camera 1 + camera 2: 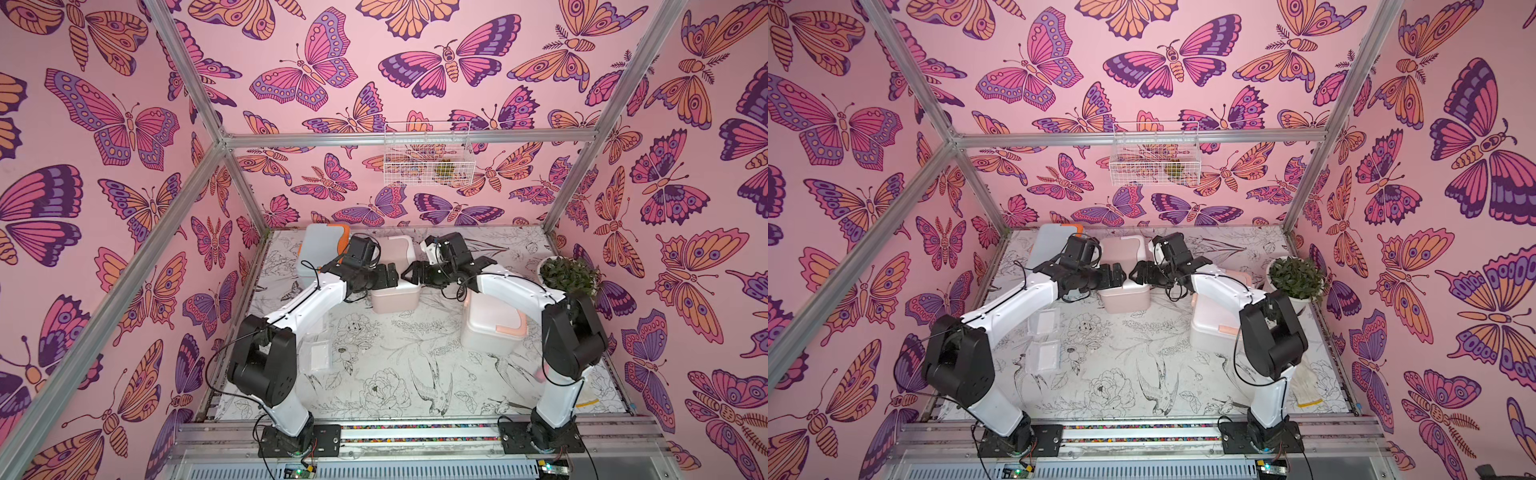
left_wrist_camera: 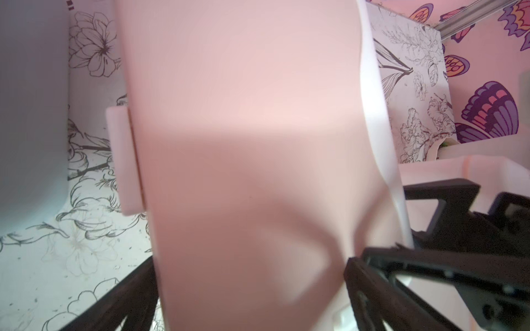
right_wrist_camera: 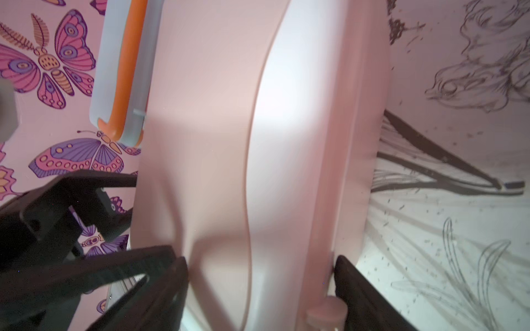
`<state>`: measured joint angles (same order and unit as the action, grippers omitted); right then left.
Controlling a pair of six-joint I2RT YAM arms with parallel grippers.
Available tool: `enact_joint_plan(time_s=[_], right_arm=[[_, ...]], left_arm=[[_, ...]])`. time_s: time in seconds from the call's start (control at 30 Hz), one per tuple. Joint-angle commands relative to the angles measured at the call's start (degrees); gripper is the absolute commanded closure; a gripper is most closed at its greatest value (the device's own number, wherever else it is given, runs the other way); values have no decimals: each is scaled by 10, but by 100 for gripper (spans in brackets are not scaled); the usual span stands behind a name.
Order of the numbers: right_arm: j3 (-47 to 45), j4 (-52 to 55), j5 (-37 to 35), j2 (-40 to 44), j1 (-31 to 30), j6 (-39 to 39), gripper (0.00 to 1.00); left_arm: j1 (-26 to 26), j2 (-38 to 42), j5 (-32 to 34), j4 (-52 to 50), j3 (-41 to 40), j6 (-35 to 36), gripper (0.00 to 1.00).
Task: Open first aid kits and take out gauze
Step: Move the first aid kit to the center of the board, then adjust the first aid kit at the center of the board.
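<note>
Currently clamping beige-pink boxy plastic case (image 1: 395,300) in right end effector (image 1: 413,275); straddling its opposite end with left end effector (image 1: 391,277), spread wide. Probably light, rigid, slick: grip lid rim, not smooth walls.

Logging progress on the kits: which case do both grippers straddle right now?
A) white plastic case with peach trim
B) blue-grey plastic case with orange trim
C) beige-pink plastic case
C: the left gripper and right gripper meet from opposite sides at the beige-pink plastic case in the middle.
</note>
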<state>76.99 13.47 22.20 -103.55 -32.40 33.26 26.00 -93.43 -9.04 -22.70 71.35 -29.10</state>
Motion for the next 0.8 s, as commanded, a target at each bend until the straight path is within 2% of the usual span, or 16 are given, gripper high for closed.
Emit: enact_joint_plan(time_s=[0.0, 0.17, 0.3, 0.4, 0.63, 0.77], right_arm=[[-68, 45, -3, 29, -66, -13, 21], [-130, 57, -37, 82, -87, -8, 19], [-122, 116, -109, 112, -84, -32, 9], [-116, 138, -141, 125, -68, -37, 1], [-144, 156, -167, 149, -14, -34, 1], [-172, 184, -229, 192, 0, -23, 1]], left_arm=[[51, 31, -91, 32, -50, -27, 0], [62, 87, -79, 46, -116, -42, 0], [55, 122, -51, 44, -130, -36, 0], [36, 144, -57, 41, -132, -36, 0], [-6, 172, -65, 25, -127, -23, 0], [-33, 152, -76, 18, -112, -13, 0]])
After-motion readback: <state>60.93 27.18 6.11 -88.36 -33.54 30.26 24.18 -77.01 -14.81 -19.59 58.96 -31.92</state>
